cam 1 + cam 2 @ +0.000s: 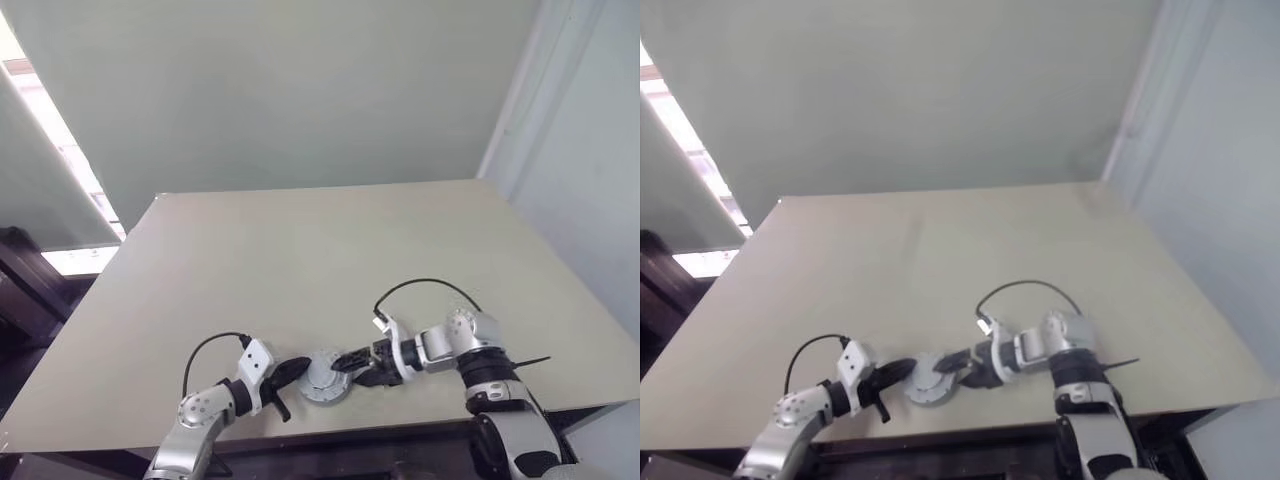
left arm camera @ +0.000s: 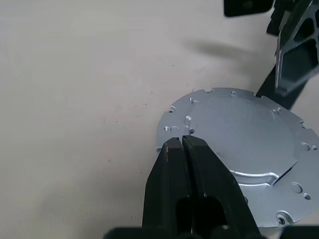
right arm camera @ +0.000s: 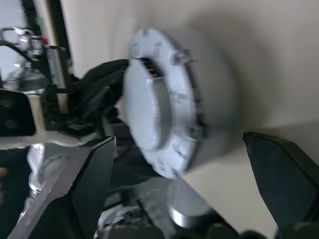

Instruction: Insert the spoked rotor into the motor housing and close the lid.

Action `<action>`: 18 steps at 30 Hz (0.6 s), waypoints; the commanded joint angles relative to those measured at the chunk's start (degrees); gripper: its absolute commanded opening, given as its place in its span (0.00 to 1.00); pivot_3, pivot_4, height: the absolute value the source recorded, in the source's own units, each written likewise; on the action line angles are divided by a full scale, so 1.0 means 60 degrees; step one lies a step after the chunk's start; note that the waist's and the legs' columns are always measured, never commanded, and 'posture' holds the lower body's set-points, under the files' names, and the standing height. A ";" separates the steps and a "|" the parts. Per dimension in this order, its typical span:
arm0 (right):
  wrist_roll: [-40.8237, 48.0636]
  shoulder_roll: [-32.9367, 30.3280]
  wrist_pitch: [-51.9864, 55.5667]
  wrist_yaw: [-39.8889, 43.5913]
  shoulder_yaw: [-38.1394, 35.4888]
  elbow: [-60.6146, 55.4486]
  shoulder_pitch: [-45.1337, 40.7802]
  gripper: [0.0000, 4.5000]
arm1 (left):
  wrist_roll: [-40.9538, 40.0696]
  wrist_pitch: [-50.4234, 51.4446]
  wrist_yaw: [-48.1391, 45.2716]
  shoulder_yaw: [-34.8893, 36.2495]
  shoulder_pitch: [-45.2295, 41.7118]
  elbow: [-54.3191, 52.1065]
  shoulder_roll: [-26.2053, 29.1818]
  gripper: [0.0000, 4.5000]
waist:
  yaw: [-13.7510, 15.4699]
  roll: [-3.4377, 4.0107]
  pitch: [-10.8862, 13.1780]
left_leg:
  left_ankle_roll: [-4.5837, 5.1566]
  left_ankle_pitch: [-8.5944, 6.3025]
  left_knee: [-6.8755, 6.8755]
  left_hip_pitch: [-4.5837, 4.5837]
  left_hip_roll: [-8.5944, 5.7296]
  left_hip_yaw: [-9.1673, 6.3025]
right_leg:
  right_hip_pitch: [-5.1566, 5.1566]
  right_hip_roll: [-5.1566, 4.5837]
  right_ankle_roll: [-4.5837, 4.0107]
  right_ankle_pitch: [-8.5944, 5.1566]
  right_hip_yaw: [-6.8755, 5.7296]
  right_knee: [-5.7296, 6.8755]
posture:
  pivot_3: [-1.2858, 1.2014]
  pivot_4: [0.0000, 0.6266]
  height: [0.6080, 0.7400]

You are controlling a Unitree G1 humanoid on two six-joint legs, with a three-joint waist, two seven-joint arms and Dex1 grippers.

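The lid (image 1: 322, 378), a round grey metal disc with a notched edge, lies flat on top of the motor housing (image 3: 215, 99), whose grey side wall shows under it. The spoked rotor is hidden. My left gripper (image 2: 182, 144) is shut, and its joined tips rest on the lid's (image 2: 239, 144) near edge. My right gripper (image 1: 346, 362) stands open at the opposite side of the assembly. In the right wrist view its two fingers (image 3: 89, 174) spread wide on either side of the lid (image 3: 154, 119) without touching it.
The assembly sits near the front edge (image 1: 300, 432) of a beige table (image 1: 330, 260). A pale wall rises behind the table. A bright window strip (image 1: 60, 150) is at the far left.
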 commanded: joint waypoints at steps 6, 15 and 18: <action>0.0747 0.0890 0.0045 -0.1031 -0.0888 -0.0200 0.0109 1.00 | 0.0170 0.0190 -0.0064 -0.0268 0.0231 -0.0113 0.0045 0.00 | -0.0012 0.0000 -0.0003 | 0.0000 0.0000 0.0002 0.0003 0.0003 0.0002 | -0.0001 0.0002 0.0000 0.0001 0.0002 0.0005 | 0.52 0.00 1.00; 0.0837 0.1281 0.0045 -0.1692 -0.1632 -0.0286 0.0220 1.00 | 0.0172 0.0224 -0.0053 -0.0237 0.0262 -0.0151 0.0065 0.00 | -0.0039 0.0002 -0.0006 | 0.0001 0.0001 0.0002 0.0024 0.0020 0.0008 | 0.0007 0.0024 -0.0004 0.0002 0.0009 0.0017 | 0.52 0.00 1.00; 0.0859 0.1392 0.0045 -0.1809 -0.1699 -0.0347 0.0239 1.00 | 0.0174 0.0216 -0.0058 -0.0223 0.0252 -0.0124 0.0068 0.00 | -0.0051 0.0003 -0.0007 | 0.0001 0.0001 0.0002 0.0024 0.0020 0.0009 | 0.0006 0.0024 -0.0005 0.0003 0.0011 0.0017 | 0.52 0.00 1.00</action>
